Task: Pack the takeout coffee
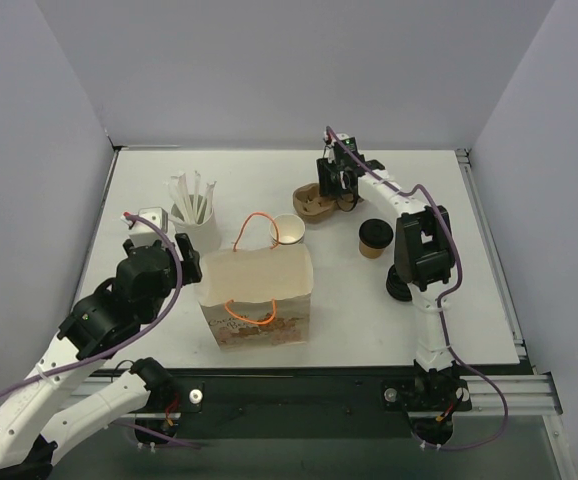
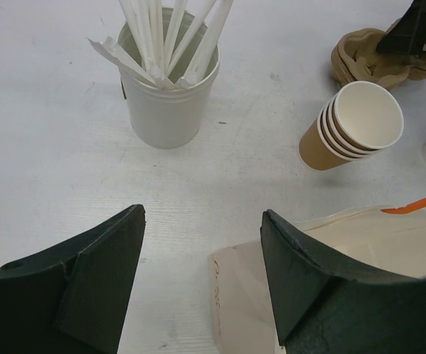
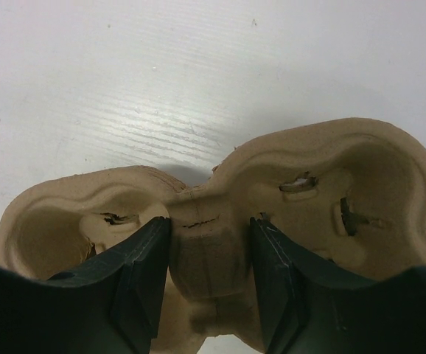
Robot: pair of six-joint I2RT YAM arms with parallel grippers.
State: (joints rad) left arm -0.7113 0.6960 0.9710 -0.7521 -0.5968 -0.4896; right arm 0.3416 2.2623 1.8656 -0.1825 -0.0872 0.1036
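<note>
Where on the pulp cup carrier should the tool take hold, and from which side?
Grip the cup carrier by its narrow centre bridge, coming down at a slant from above. It lies flat with both wells open upward, so one finger can drop into each well, and the raised bridge between them offers two opposing walls to pinch.

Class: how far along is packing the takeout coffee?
Done: the coffee cup is lidded. In hand: the right tool grips the pulp carrier by its middle ridge. Remaining: the cup stands outside the paper bag, unpacked; the left tool is open, far from the cup.
</note>
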